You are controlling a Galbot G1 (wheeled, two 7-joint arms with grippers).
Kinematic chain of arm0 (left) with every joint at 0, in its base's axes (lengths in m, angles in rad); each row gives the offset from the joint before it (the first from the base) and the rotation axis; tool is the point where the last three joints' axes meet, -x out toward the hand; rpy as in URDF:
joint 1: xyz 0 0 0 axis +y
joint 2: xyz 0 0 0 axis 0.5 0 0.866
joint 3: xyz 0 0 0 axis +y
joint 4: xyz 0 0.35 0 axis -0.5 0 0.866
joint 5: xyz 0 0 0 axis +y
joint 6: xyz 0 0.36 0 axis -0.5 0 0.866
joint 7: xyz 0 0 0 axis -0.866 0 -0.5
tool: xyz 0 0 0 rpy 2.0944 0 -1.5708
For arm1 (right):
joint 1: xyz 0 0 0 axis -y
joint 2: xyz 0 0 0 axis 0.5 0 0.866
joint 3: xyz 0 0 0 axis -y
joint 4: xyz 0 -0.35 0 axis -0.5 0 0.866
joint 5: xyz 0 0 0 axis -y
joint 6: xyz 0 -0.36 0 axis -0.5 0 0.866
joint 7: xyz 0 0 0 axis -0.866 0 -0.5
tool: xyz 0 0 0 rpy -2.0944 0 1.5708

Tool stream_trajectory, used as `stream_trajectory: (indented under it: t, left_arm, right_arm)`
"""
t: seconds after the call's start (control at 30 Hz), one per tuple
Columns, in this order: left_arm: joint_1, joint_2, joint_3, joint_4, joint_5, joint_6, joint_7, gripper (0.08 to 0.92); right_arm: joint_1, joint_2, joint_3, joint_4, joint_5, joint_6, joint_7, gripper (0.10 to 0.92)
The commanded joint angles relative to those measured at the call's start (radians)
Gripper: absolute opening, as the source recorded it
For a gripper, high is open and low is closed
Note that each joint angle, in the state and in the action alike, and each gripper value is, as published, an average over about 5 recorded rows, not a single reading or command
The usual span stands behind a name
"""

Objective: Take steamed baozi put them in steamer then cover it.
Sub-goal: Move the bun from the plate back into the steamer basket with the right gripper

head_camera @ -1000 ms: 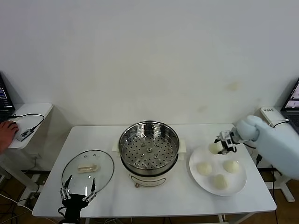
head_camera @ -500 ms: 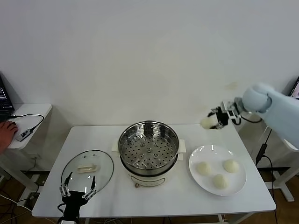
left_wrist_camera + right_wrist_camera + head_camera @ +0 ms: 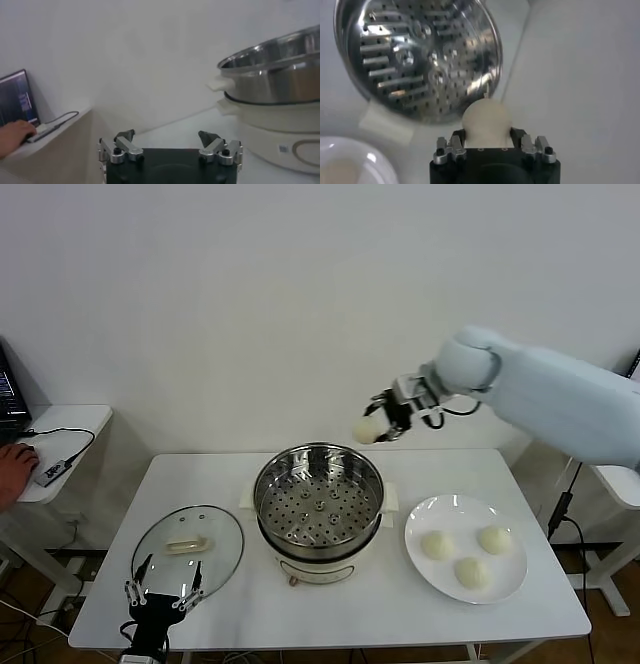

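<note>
White table [image 3: 330, 609], right gripper [image 3: 381, 424] gripping baozi [image 3: 365, 430] — above steamer [image 3: 318, 502] rim

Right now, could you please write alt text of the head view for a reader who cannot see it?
The right pincer holds one baozi in the air above the far rim of the open steel steamer on a white table. Three more baozi lie on a white plate to its right, a glass lid lies to its left, and the open left pincer waits near the lid.

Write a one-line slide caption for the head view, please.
Right gripper carries one baozi above the empty steamer.
</note>
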Motion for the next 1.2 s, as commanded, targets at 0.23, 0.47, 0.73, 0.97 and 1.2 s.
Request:
stream_trajectory:
  t: [0.23,0.47,0.73,0.97,1.2]
  left_arm:
    - [-0.004,-0.024,0.006,-0.027,-0.066,0.015,0.007,0.823]
    - [0.010,-0.035,0.021,-0.030,-0.043,0.012,0.004,0.823]
    - [0.019,-0.036,0.015,-0.041,-0.042,0.012,0.001,0.823]
    - [0.020,-0.039,0.020,-0.047,-0.036,0.012,-0.001,0.823]
    - [0.028,-0.039,0.020,-0.060,-0.035,0.012,-0.002,0.823]
  right_arm:
    - [-0.090,0.245,-0.087,-0.158,-0.321,0.327,0.077,0.577]
    - [-0.138,0.268,-0.089,-0.208,-0.432,0.407,0.100,0.577]
    - [-0.182,0.278,-0.067,-0.261,-0.514,0.434,0.120,0.578]
    - [-0.188,0.279,-0.061,-0.292,-0.538,0.444,0.130,0.633]
    - [-0.121,0.251,-0.066,-0.243,-0.470,0.426,0.107,0.804]
